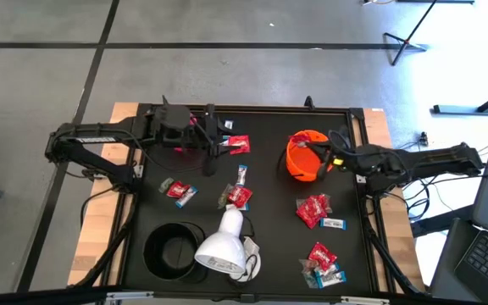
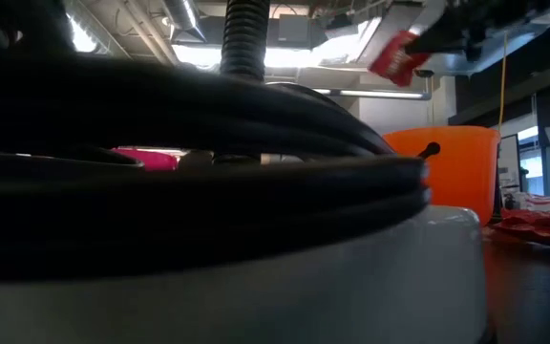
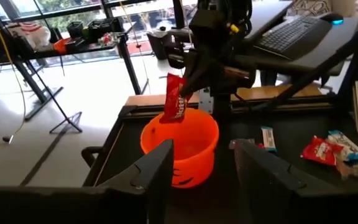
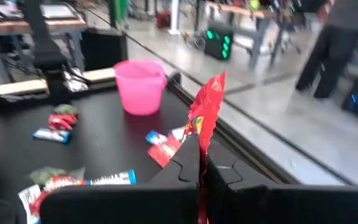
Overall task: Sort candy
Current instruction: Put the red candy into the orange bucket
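Candy held: red packet (image 4: pixel 207 106) is pinched tight in the right gripper (image 4: pixel 201 163), whose two fingers are closed on its bottom end. It hangs just above the orange cup (image 1: pixel 304 156), near the table's far right edge.
Why held there: I think the red ones go in the orange cup, so the packet is held over its open top, ready to drop in.
Left gripper: the left gripper (image 1: pixel 203 141) is over the far left part of the table (image 1: pixel 269 246), right by the pink cup (image 4: pixel 140 86). Its fingers (image 3: pixel 156 175) stand apart with nothing between them. It looks like it is just waiting, or has let go of something, but I cannot tell which.
Orange cup: it stands upright. In the left wrist view its inside looks bare, but the bottom is hard to see.
Pink cup: it stands upright at the far left edge. I cannot see what is in it.
Black cup: the black cup (image 1: pixel 174 249) sits near the close left corner. It looks dark inside, so I cannot tell if it holds anything.
Lamp: the white lamp head (image 1: pixel 224 246) lies next to the black cup, near the close edge.
Candy left: more red packets (image 1: pixel 313 209) and white-and-blue bars (image 1: pixel 334 224) lie loose in the middle and by the close right corner. Lots of sorting is left to do.
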`<control>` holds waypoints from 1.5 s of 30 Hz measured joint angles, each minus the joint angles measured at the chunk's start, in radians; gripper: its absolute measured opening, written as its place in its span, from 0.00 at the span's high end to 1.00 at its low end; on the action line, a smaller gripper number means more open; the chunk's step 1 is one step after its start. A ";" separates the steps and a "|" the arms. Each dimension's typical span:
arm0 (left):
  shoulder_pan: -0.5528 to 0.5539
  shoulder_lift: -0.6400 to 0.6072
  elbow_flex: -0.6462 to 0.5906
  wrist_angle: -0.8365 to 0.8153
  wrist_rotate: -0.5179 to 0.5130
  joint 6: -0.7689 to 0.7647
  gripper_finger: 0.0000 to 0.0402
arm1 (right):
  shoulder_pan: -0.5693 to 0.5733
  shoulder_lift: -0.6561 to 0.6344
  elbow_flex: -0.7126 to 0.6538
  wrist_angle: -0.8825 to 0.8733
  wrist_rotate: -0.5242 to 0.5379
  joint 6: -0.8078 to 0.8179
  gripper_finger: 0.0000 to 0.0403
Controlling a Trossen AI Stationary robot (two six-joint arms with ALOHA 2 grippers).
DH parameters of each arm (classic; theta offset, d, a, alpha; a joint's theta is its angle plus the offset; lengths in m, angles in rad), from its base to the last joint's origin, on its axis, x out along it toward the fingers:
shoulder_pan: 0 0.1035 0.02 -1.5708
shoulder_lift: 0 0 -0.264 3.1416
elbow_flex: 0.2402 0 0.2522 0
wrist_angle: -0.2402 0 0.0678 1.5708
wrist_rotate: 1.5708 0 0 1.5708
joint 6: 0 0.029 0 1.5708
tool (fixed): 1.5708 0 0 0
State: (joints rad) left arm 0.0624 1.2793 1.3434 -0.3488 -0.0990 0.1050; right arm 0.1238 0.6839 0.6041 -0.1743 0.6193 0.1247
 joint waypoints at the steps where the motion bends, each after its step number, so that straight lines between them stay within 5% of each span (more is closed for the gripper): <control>1: 0.000 0.000 0.000 0.007 0.000 -0.005 0.60 | 0.000 -0.013 0.000 -0.039 0.002 0.032 1.00; 17: -0.025 -0.005 -0.001 -0.046 -0.045 -0.025 0.60 | 0.000 -0.089 0.000 -0.483 -0.010 0.353 0.98; 33: 0.035 -0.065 -0.001 -0.165 -0.153 -0.024 0.59 | 0.000 -0.091 0.000 -0.421 -0.010 0.268 0.63; 40: 0.086 -0.107 0.140 -0.467 -0.155 -0.105 0.59 | 0.001 -0.094 0.000 -0.330 -0.054 0.177 0.62; 45: 0.058 -0.082 0.122 -0.721 -0.145 -0.202 0.59 | 0.001 -0.094 0.000 -0.302 -0.054 0.142 0.62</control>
State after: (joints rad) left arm 0.1199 1.1969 1.4658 -1.0702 -0.2443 -0.0968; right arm 0.1246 0.5903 0.6037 -0.4760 0.5649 0.2670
